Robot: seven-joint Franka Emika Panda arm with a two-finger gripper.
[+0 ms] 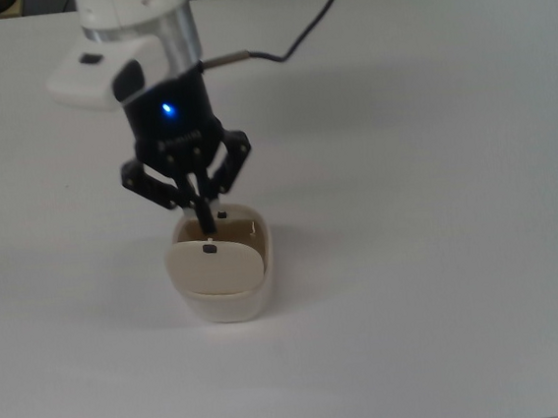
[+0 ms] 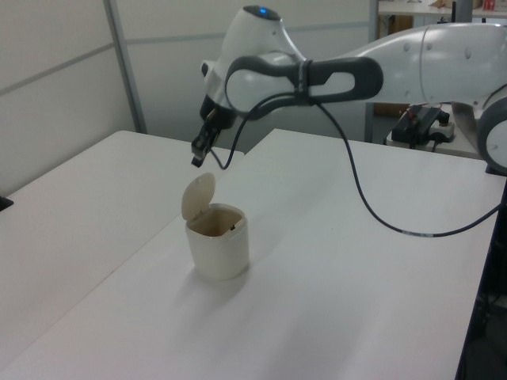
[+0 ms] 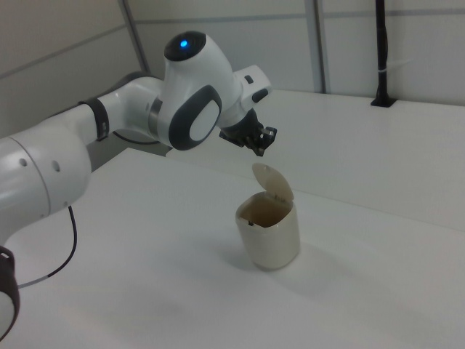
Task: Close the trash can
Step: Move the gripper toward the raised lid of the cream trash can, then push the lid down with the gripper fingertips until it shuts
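Fingers of the gripper (image 1: 204,219) sit drawn close together, nearly touching, holding nothing; in the top view they point down over the open mouth of the trash can (image 1: 224,274), tips just beside the raised lid (image 1: 214,265). From the left view the gripper (image 2: 196,156) hangs above and slightly behind the lid's top edge (image 2: 198,195), apart from it, no contact. A blue light glows on the wrist. The white arm (image 2: 333,71) reaches in from the left view's right, black cable (image 2: 372,198) looping off it down toward the table (image 2: 356,317). Trash can stands alone near the middle of the white table, cream body upright, lid tipped up on its hinge and leaning to the left view's left; the small black knob on the lid shows in the top view. Inside looks empty as far as I can see. Risks, by my reckoning: the bin is light and unanchored, so a push landing too low on the lid or on the rim could slide or tip it rather than swing the lid over; coming down on the mouth side would press the lid further open; fingertips dipping into the mouth could snag the rim. No brand, label or writing readable on the bin or arm.
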